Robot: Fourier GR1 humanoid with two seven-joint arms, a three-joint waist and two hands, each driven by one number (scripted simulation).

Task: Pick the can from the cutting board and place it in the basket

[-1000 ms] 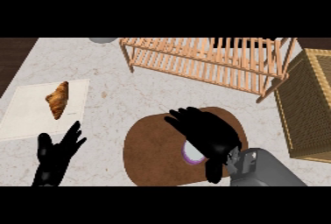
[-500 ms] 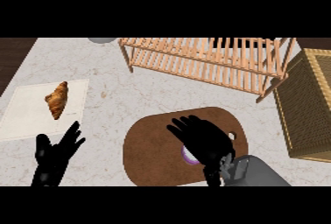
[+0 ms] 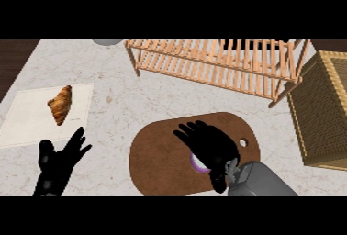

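Hovering right robot hand [image 3: 211, 149]: sits over the cutting board, fingers spread and straight, not curled round anything; palm covers most of the can.
Left robot hand [image 3: 59, 159]: rests open at the lower left, fingers up, well apart from the work.
Can [image 3: 197, 163]: on the cutting board under the right palm; only a purple and white sliver shows at the hand's left edge. Cannot tell if it stands upright or lies on its side.
Cutting board [image 3: 159, 167]: brown oval, nearest thing on the surface [image 3: 112, 89], with a small hole at its right end.
Risk at the grasp: the hand hides the can, so finger placement is hard to judge. If the fingers close off-centre, the can may roll or tip away across the board.
Croissant [image 3: 59, 104]: on a pale mat [image 3: 27, 126] to the left, out of the way.
Basket [image 3: 327, 119]: wicker, at the right edge, beyond the board.
Risk in transit: a low carry could clip the near rim of the basket and knock the can out.
Wooden rack [image 3: 217, 64]: slatted, farther back, with one leg just beside the basket's corner. A wide swing could strike it.
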